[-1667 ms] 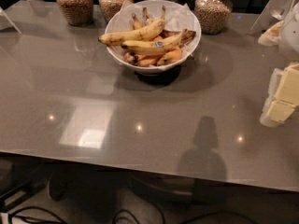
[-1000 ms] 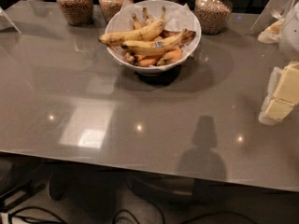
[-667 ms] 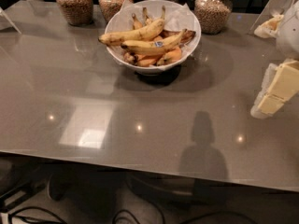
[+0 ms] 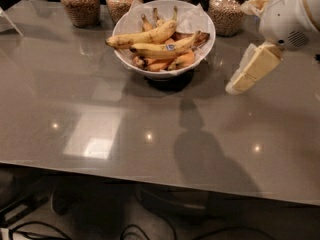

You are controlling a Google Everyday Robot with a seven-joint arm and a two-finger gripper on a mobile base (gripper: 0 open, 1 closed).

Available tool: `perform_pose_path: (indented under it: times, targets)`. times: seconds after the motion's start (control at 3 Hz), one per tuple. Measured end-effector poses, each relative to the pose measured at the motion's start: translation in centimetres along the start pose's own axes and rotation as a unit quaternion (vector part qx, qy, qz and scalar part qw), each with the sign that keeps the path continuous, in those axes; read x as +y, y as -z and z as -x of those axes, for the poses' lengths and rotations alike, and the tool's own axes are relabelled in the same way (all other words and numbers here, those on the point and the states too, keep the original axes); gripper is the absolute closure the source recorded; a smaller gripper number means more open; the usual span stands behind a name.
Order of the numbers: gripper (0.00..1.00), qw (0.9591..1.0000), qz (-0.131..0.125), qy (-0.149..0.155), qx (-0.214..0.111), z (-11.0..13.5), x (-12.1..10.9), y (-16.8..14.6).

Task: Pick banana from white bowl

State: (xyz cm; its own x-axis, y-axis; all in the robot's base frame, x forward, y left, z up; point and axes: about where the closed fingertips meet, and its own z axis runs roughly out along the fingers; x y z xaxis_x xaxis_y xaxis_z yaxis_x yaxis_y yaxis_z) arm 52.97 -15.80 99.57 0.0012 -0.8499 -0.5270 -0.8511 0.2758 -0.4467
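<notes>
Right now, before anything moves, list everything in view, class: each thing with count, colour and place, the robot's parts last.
table: one, glossy grey, fills most of the view
white bowl: one, white, far middle of the table
paper: one lining, white, inside the bowl
bananas: several, yellow with brown spots, piled in the bowl
glass jars: four, clear, brown grain visible in three, far edge behind the bowl
cables: a few, dark, floor below the table
arm: one, white, upper right corner
gripper: one, cream, above the table right of the bowl, apart from it
</notes>
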Motion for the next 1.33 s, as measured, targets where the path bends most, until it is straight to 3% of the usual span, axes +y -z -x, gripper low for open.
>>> perform_pose_path:
  times: [0.33,1.0,1.33]
  targets:
    - [0.0,0.9977,-0.001,0.017,-0.065,3.9,-2.0,-3.3]
    - [0.0,0.9977,-0.012,0.034,-0.057,3.9,-3.0,-4.6]
    - [0.0,0.9967,-0.034,0.041,-0.062,4.4,-5.4,-6.7]
